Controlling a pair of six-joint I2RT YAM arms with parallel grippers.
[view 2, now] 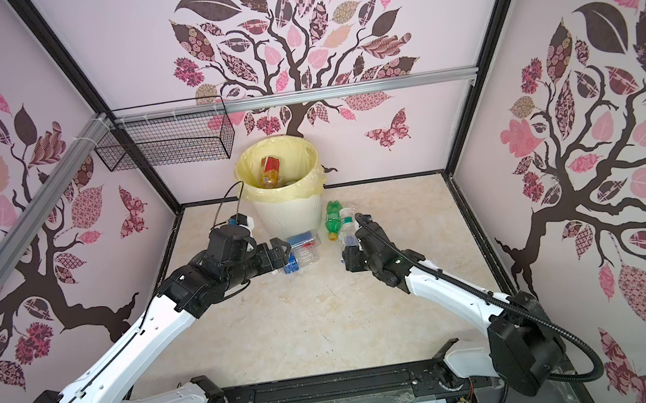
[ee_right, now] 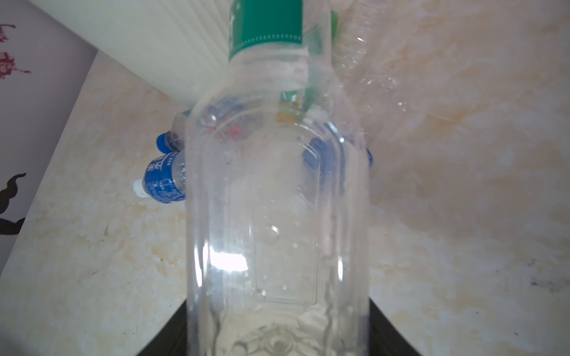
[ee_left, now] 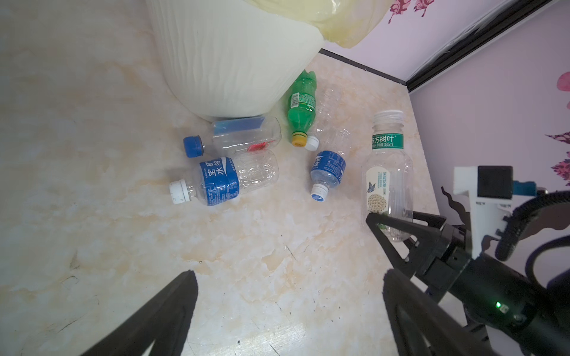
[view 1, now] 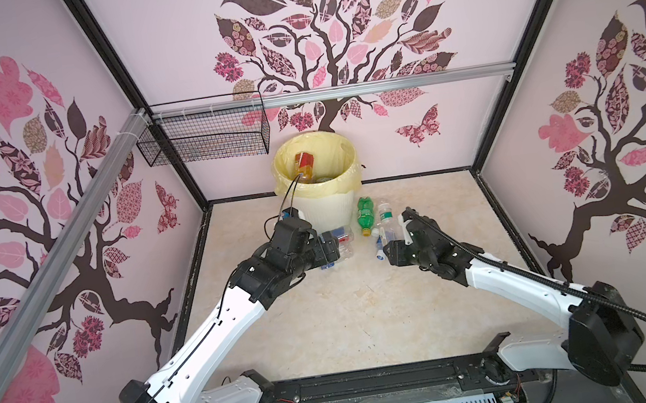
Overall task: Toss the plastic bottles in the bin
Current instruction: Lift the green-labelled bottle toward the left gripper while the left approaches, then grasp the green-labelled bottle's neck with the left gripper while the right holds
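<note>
Bright even light, faint shadows, bent wide-angle edges; close bottle (ee_right: 277, 215) seems blurred.

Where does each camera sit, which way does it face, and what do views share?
Both top views: high above the robot's base, looking down at the round cream-white ribbed plastic bin; both arms show.
Left wrist: facing bottles lying beside the bin; open left gripper and right gripper show.
Right wrist: looks along the gripped clear bottle with a green label band; its dark fingers show.
Shared: all show the bin.
</note>
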